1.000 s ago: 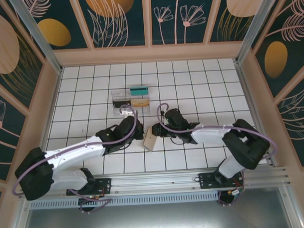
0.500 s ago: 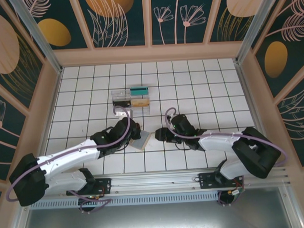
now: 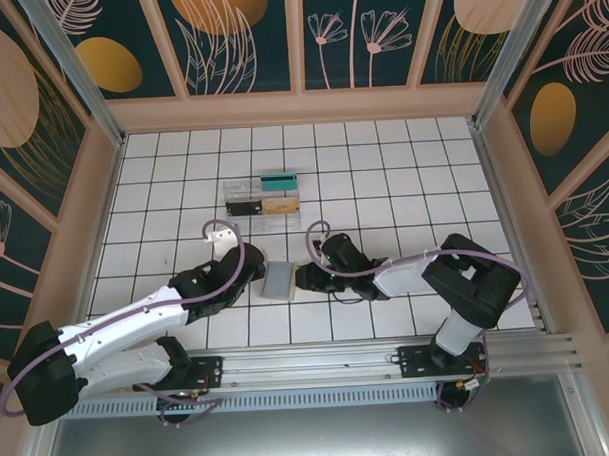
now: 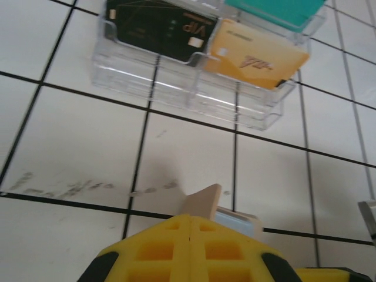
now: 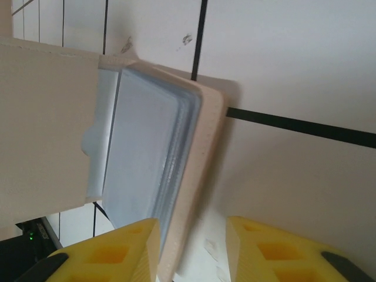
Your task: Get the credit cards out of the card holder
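The card holder [image 3: 278, 280] lies open on the white tiles, its grey-blue pocket [image 5: 147, 153] facing up inside a tan rim. My left gripper [image 3: 257, 275] is at its left side, shut on the tan flap [image 4: 205, 201], which sticks up past the yellow fingertips [image 4: 170, 235]. My right gripper [image 5: 194, 229] is open and straddles the holder's right rim; one finger [image 5: 132, 247] touches the pocket side, the other stands apart from the rim. Three credit cards stand in the clear tray [image 3: 263, 194]: teal [image 3: 278, 178], black [image 4: 158, 26] and tan-gold [image 4: 255, 59]. No card shows in the pocket.
The clear tray [image 4: 176, 88] sits about two tiles beyond the holder, toward the back. A wooden frame with patterned panels walls the tiled floor on three sides. The arm bases and a metal rail [image 3: 309, 363] line the near edge.
The left arm has drawn back toward the left with the flap, laying the holder open. The right gripper has come in from the right to the holder's rim, its jaws narrower.
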Available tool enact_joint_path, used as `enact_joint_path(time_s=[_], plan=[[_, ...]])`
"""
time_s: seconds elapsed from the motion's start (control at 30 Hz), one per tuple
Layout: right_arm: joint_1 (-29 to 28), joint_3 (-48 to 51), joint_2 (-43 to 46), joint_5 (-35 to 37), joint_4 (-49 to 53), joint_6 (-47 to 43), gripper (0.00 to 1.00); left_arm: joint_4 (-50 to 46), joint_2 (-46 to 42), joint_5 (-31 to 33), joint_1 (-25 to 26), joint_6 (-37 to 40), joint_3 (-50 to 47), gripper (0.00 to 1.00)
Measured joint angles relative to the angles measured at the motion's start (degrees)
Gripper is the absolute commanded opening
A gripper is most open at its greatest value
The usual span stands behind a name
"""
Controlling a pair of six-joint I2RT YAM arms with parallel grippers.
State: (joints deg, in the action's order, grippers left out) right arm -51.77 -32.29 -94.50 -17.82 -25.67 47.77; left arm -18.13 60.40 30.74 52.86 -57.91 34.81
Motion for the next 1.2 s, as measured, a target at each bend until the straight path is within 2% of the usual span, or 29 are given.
enact_joint_path(time_s=[0.17,0.7,0.9,1.0,1.2], plan=[[-0.6,-2.6,-3.0,-0.9,-0.5,1.0,0.26,-1.0,-0.7,1.2,-0.1,-0.9,-2.1,0.00],[-1.1,-5.3,-6.9,-2.3,-2.8,3.8,0.22,-0.3,-2.2,0.6,-0.1,-1.5,-5.8,0.00],[-2.1,-7.1,-8.2,-2.2,-2.4,3.8,0.13,1.3,-2.2,-0.5,-0.1,-2.0,-7.4,0.00],[-2.4,-8.0,-8.9,-2.3,-2.3,3.7,0.00,1.7,-2.2,-0.7,-0.1,-2.2,-7.6,0.00],[-2.4,-8.2,-9.1,-2.1,-2.3,4.0,0.00,2.1,-2.4,-0.9,-0.1,-2.4,-8.8,0.00]])
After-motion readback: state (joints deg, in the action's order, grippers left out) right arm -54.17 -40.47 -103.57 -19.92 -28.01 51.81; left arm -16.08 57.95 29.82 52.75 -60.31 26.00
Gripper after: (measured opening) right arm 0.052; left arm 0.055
